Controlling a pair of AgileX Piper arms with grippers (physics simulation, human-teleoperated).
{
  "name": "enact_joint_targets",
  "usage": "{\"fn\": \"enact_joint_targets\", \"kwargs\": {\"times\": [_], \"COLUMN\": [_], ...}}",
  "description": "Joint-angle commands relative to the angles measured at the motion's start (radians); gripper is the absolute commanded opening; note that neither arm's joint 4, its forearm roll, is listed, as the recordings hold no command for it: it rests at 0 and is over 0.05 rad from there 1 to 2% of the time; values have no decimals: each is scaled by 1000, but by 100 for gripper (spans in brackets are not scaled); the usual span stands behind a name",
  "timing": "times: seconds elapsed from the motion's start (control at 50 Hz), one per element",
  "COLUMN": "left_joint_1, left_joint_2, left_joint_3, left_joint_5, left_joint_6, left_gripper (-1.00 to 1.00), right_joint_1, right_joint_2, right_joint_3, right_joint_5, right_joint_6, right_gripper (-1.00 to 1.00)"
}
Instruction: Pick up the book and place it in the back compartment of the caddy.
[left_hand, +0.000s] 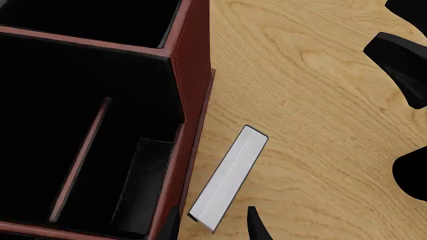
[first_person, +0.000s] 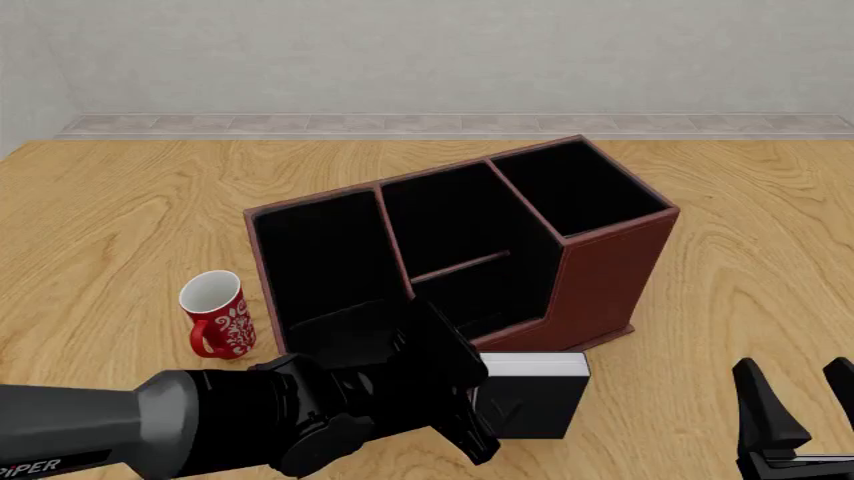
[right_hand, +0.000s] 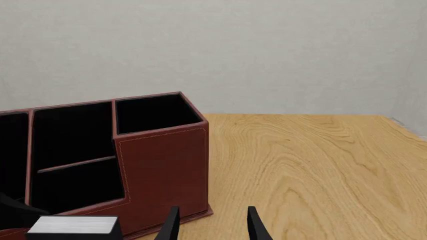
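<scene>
The book (first_person: 534, 395) stands on edge on the table (first_person: 747, 290), just beside the caddy's (first_person: 607, 270) near low wall, page edges up. The left gripper (left_hand: 213, 222), fingers spread wide, hovers above it, not holding it. The right gripper (first_person: 801, 400) stands apart, fingers parted and holding nothing; a mug (first_person: 218, 315) sits left of the caddy.
</scene>
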Motion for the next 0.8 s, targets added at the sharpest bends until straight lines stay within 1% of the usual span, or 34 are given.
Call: {"fn": "enact_joint_targets", "kwargs": {"times": [0.02,0.16,0.22,0.24,0.26,0.32,0.4,0.52,0.7,0.8], "left_joint_1": [3,-3,9,15,15,13,9,5,-1,-17], "left_joint_2": [16,15,11,4,4,-11,-20,-57,-65,-99], "left_joint_3": [-8,-3,-2,4,5,18,23,50,58,76], "left_joint_5": [1,-7,-7,-14,-14,-26,-30,-50,-57,-73], "left_joint_6": [7,21,31,46,46,75,83,135,154,171], "left_gripper": [100,100,100,-100,-100,-100,-100,-100,-100,-100], "right_joint_1": [0,0,0,0,0,0,0,0,0,0], "right_joint_2": [0,1,0,0,0,0,0,0,0,1], "right_joint_3": [0,0,0,0,0,0,0,0,0,0], "right_joint_5": [0,0,0,0,0,0,0,0,0,0], "right_joint_6": [0,0,0,0,0,0,0,0,0,0], "right_gripper": [100,100,100,100,100,100,100,100,100,100]}}
